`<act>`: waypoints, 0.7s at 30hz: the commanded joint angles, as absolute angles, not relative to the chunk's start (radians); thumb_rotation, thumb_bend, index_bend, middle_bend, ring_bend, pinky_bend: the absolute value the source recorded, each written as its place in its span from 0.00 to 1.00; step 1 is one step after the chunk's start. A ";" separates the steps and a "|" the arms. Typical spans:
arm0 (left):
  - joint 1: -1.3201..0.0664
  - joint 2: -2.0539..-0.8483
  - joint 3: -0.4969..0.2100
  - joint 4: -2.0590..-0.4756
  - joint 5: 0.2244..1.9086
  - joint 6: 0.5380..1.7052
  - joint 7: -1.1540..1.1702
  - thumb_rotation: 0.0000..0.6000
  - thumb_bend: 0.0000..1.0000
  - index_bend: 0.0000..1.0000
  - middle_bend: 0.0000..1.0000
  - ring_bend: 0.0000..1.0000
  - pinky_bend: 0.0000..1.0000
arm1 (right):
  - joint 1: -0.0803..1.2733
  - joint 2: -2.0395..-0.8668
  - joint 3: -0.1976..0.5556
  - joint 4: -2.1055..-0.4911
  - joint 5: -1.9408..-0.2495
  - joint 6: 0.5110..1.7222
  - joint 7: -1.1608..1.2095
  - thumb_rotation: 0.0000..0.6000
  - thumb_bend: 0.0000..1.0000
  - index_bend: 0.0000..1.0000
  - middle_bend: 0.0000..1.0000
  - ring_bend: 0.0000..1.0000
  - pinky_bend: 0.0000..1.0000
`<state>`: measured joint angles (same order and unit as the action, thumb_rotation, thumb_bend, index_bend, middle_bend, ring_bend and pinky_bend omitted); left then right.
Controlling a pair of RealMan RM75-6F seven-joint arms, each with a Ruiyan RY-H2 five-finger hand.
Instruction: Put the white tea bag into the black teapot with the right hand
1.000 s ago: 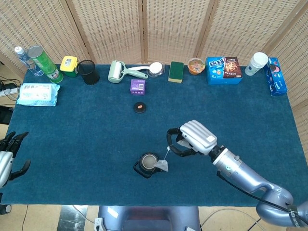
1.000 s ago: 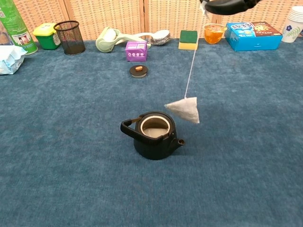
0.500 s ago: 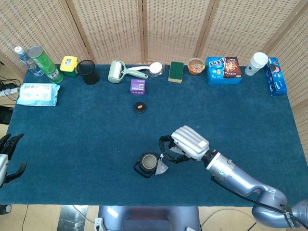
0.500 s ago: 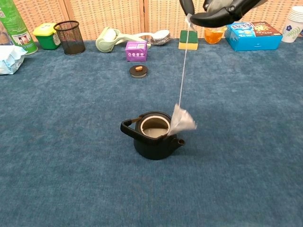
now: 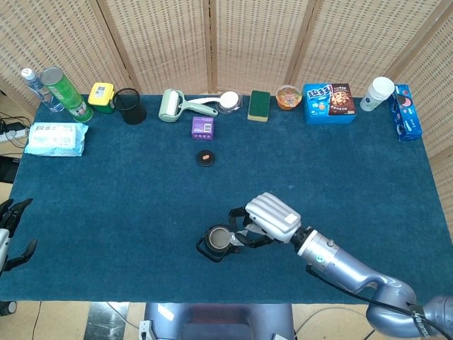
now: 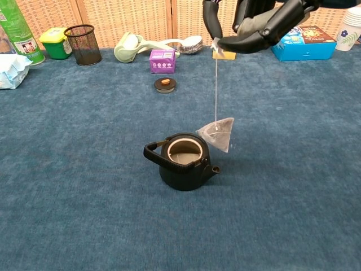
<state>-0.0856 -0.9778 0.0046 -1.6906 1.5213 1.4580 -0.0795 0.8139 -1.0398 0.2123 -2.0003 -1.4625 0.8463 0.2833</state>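
Note:
The black teapot stands open near the table's front edge, seen also in the head view as teapot, its handle to the left and spout to the right. My right hand hangs above it and pinches the tag of a string. The white tea bag dangles from that string, in the air just right of the pot's opening and slightly above its rim. From the head view my right hand sits right beside the pot. My left hand is at the far left edge, fingers apart and empty.
The teapot's lid lies on the blue cloth behind the pot. Along the back stand a purple box, a black mesh cup, a lint roller, a green sponge and a blue snack box.
My right hand has moved left and lower, toward the teapot. The tea bag has swung with it and hangs closer to the pot's opening. The left hand slid slightly left.

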 commanded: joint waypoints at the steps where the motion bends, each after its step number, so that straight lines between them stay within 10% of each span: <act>1: -0.084 -0.979 0.006 -1.686 1.522 1.459 -0.084 1.00 0.45 0.03 0.14 0.00 0.12 | 0.822 -1.051 0.212 -1.993 -1.448 0.836 0.276 1.00 0.52 0.66 1.00 1.00 1.00; 21: -0.064 -0.985 0.013 -1.622 1.527 1.470 -0.148 1.00 0.45 0.03 0.14 0.00 0.12 | 0.854 -1.116 0.212 -1.973 -1.345 0.805 0.189 1.00 0.52 0.66 1.00 1.00 1.00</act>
